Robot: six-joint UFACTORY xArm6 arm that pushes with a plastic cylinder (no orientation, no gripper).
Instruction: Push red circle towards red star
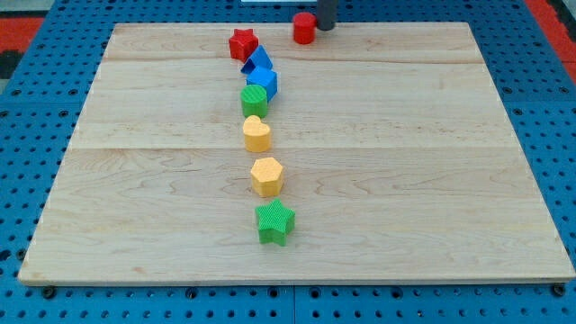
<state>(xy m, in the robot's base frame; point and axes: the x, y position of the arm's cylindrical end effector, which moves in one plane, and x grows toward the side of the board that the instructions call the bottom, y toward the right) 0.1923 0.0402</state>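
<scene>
The red circle (304, 28) is a short cylinder at the board's top edge, a little right of centre. The red star (243, 43) lies to its left and slightly lower, with a gap between them. My tip (325, 26) is the lower end of the dark rod coming in from the view's top. It stands just right of the red circle, touching or almost touching it.
Below the red star a column of blocks runs down the board: two blue blocks (261, 74), a green circle (255, 100), a yellow heart (256, 134), a yellow hexagon (267, 176), a green star (275, 222). The wooden board (432, 162) rests on a blue pegboard.
</scene>
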